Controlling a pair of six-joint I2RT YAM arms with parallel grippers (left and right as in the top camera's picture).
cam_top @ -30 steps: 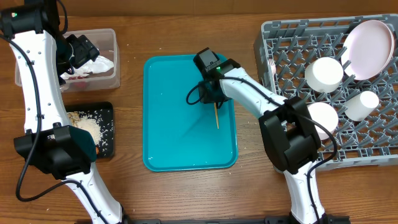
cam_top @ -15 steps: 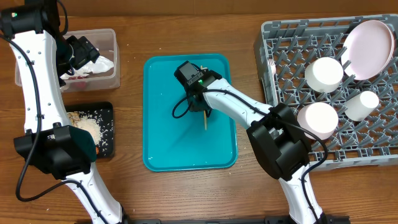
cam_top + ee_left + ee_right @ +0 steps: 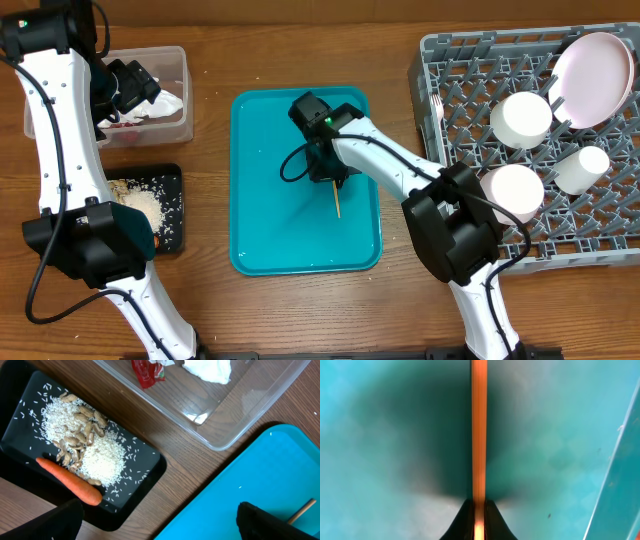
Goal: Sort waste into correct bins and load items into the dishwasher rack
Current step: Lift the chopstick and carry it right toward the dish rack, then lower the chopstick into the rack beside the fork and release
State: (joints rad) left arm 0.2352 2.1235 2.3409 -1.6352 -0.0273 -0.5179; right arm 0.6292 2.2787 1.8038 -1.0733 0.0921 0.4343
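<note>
Shifted a little toward the teal tray's near end, our right gripper (image 3: 478, 512) was pinched shut on the wooden stick (image 3: 336, 200), which trailed from its fingertips over the teal tray's (image 3: 260, 220) middle. Our left gripper (image 3: 160, 517) hung open and empty beyond that tray's far corner.

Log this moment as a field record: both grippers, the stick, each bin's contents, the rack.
left gripper: open, empty, by the clear tub
right gripper: shut on the wooden stick, over the teal tray
stick lifted: cannot tell
clear tub: white napkin, red wrapper
black tray: carrot, rice, beige scraps
rack: plate, two bowls, cup
</note>
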